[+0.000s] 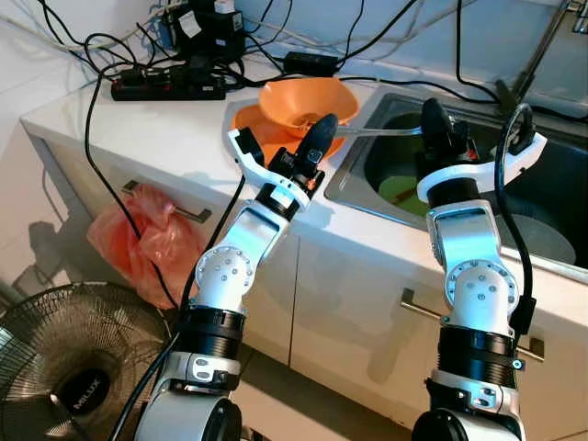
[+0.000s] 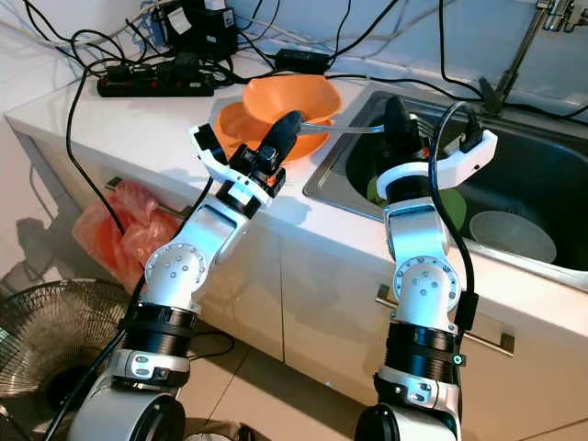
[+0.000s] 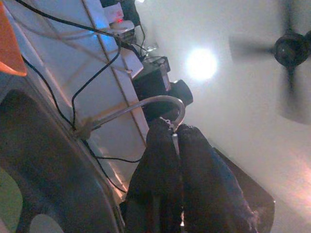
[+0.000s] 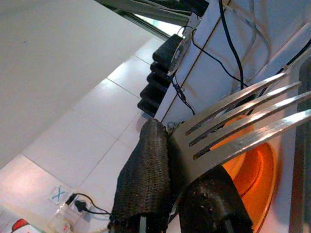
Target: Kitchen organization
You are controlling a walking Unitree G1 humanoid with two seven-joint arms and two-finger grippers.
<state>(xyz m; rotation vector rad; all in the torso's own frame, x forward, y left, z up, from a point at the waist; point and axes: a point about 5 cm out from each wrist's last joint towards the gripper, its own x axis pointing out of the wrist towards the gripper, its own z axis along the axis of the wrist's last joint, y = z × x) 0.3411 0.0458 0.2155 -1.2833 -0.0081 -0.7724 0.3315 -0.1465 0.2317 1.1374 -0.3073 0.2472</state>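
Fork (image 2: 354,130): spans the gap between both grippers, long axis level, running from the orange bowls (image 2: 292,97) at the counter's (image 2: 138,124) sink-side edge out over the sink (image 2: 542,175). Left gripper (image 2: 280,135): clamped on handle end. Right gripper (image 2: 397,118): clamped on tine end.

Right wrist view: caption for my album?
Right gripper shut on a fork above orange bowls.

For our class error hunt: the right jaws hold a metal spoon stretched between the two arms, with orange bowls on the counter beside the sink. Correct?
Not quite. The right gripper holds a metal fork, not a spoon; the right wrist view shows its tines. The orange bowls do sit beside the sink.
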